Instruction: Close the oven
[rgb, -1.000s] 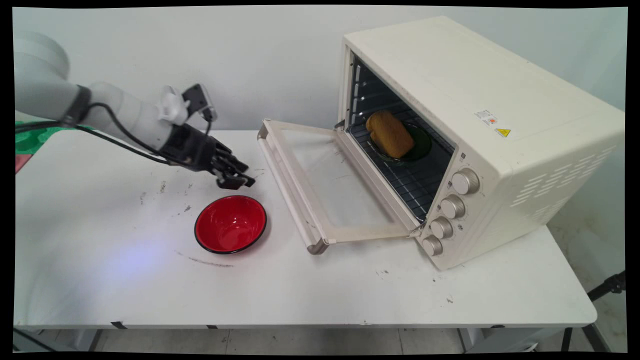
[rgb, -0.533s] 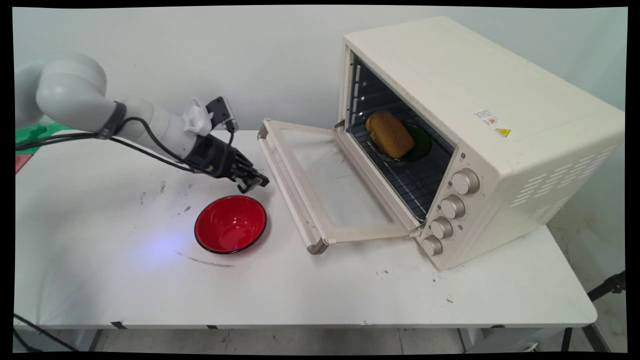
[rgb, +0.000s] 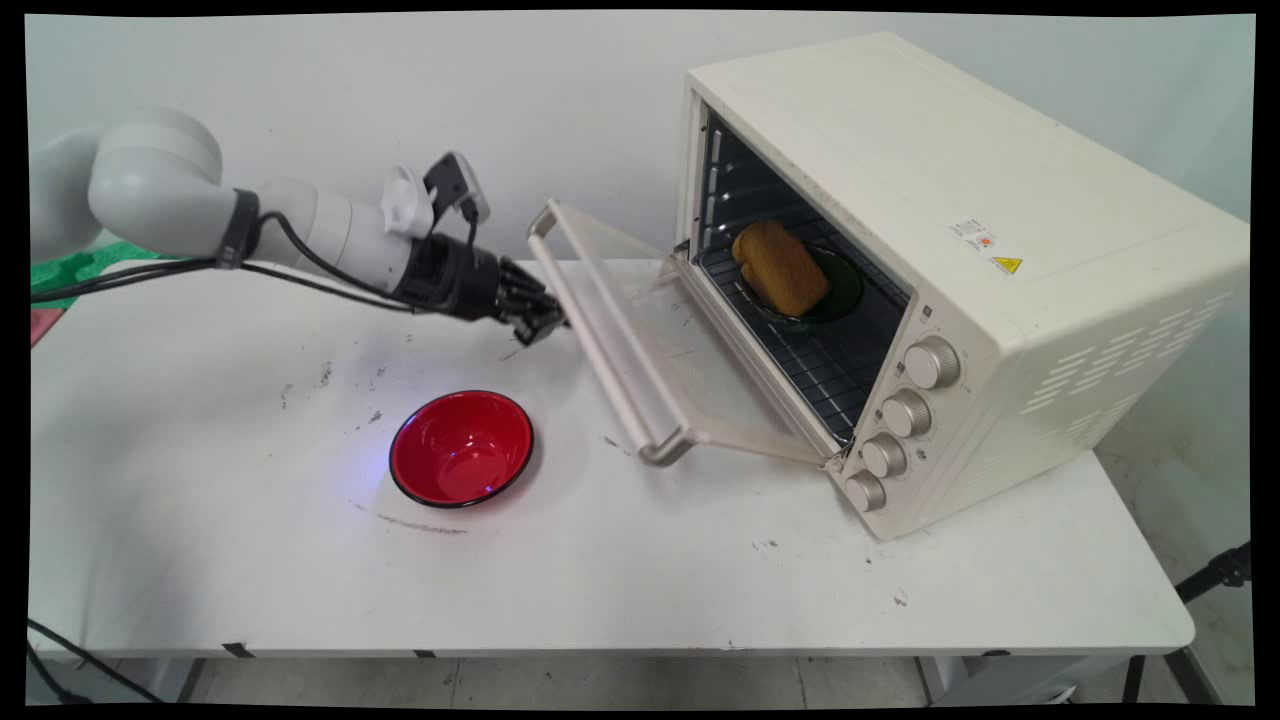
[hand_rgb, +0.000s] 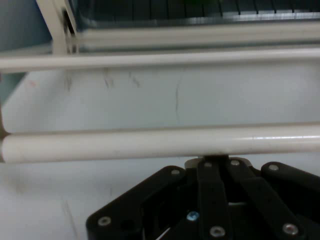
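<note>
My black gripper (rgb: 545, 324) is shut, with nothing between its fingers, and presses against the outer side of the oven door (rgb: 690, 340) just under its handle bar (rgb: 604, 338). The door of the cream toaster oven (rgb: 900, 200) is tilted up, partly raised off the table. In the hand view the handle bar (hand_rgb: 150, 145) crosses right above my gripper (hand_rgb: 216, 162). Inside the oven a brown loaf of bread (rgb: 778, 266) lies on a dark green plate (rgb: 846, 290) on the wire rack. A red bowl (rgb: 461, 447) stands below my gripper.
The white table (rgb: 700, 580) carries the oven on its right half, set at an angle with its knobs (rgb: 905, 412) toward the front. Black cables hang from the arm on the left. A green cloth (rgb: 70, 270) lies at the far left edge.
My gripper has moved right and slightly up, from above the red bowl to the oven door. The door has risen from lying flat to a partly raised tilt.
</note>
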